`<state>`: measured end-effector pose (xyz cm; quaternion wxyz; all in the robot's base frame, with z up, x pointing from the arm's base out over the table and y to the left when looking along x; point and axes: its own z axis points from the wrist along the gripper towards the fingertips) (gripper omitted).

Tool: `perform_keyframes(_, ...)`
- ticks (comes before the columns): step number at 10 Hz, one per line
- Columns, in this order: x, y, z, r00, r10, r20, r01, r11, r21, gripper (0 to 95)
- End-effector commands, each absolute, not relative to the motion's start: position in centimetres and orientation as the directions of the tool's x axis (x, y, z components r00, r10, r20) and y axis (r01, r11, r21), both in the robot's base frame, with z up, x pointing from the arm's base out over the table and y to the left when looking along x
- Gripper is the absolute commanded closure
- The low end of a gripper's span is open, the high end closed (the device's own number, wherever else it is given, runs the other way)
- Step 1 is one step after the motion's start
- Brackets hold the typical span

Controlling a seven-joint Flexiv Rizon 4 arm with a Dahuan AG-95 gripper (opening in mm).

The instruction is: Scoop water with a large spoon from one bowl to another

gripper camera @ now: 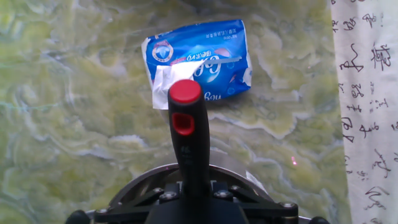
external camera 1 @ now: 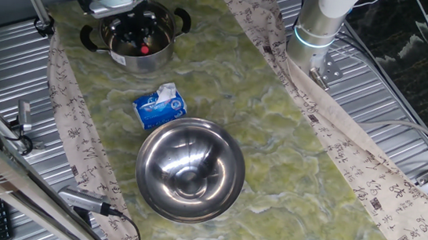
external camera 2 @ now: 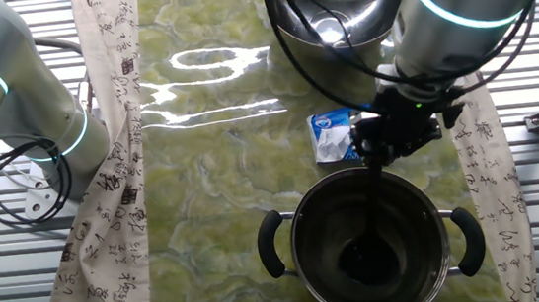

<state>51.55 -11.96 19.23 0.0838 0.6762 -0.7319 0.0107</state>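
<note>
My gripper [gripper camera: 193, 198] is shut on the large spoon [gripper camera: 186, 127], a slim dark handle with a round red end pointing ahead of the hand. In one fixed view the gripper [external camera 1: 134, 22] hangs over a steel pot [external camera 1: 159, 57] with black handles, and the spoon's red end [external camera 1: 144, 49] shows inside it. In the other fixed view the gripper [external camera 2: 387, 140] stands above the pot [external camera 2: 310, 266], and the dark spoon [external camera 2: 371, 196] reaches down into it. A big steel bowl [external camera 1: 189, 169] sits nearer the table's middle. I cannot make out water in either vessel.
A blue-and-white tissue pack [external camera 1: 160, 105] lies between the pot and the bowl; it also shows in the hand view [gripper camera: 205, 56]. A second arm's base [external camera 1: 317, 27] stands at the cloth's edge. Cables and a tool [external camera 1: 84, 200] lie on the slatted metal.
</note>
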Motion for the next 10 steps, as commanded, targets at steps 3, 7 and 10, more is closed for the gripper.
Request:
perform_keyframes(3, 51.6, -11.8, 19.6, -0.106, -0.984, 0.140, -0.983, 0.125, 0.137, 95.0)
perform_keyframes(7, 51.0, -11.3, 21.2, -0.118, -0.982, 0.146, -0.974, 0.144, 0.177, 95.0)
perform_keyframes(10, 50.9, -11.2, 21.6, -0.119, -0.982, 0.150, -0.972, 0.146, 0.185, 95.0)
